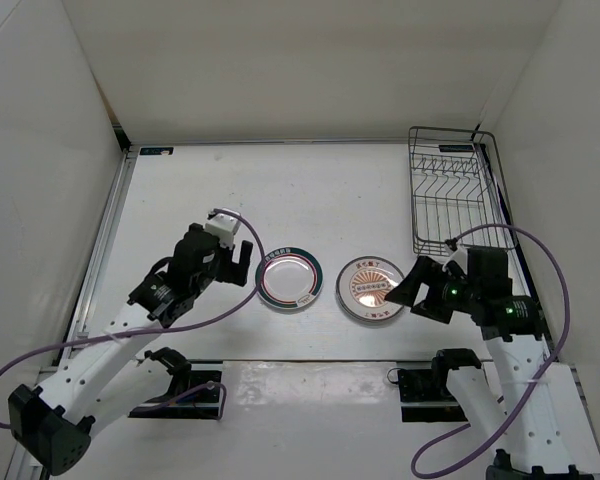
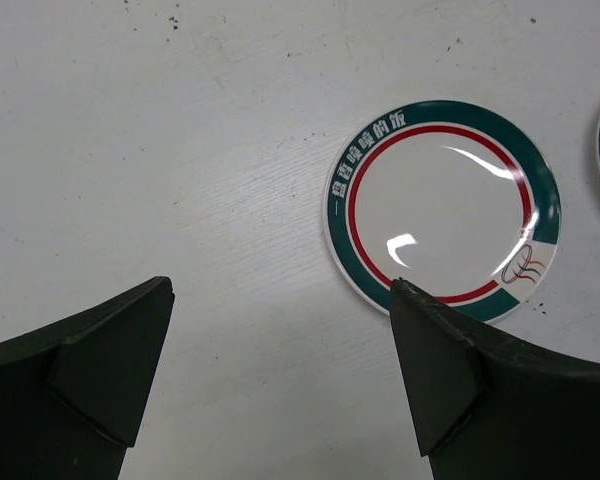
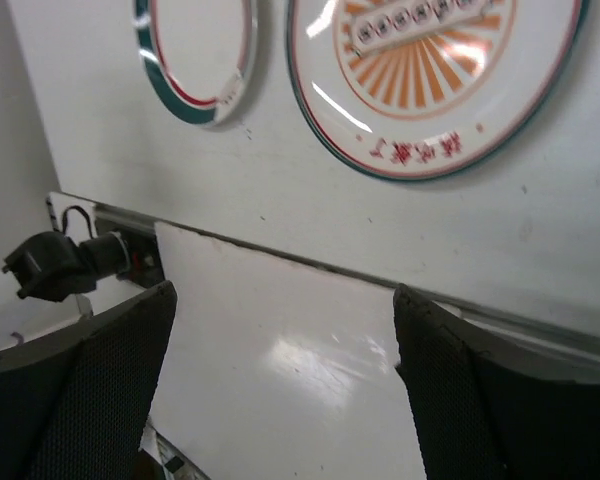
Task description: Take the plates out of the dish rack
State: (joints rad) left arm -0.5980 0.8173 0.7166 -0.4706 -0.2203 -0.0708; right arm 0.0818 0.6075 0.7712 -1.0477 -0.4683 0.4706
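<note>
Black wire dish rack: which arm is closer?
Right. The right end effector sits just before the black wire dish rack; the left end effector is far to its left.

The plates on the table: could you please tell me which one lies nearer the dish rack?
The sunburst plate, with its orange centre; the green-ringed plate, plain white in the middle, lies further left, away from the dish rack.

Dish rack (image 1: 450, 190): far right corner of the table (image 1: 210, 190).
Green-rimmed plate (image 1: 290, 279): flat, near the table's front.
Sunburst plate (image 1: 374, 287): flat, just right of it, apart.
Left gripper (image 1: 242, 256): beside green-rimmed plate's left edge.
Right gripper (image 1: 410, 290): at sunburst plate's right edge.
</note>
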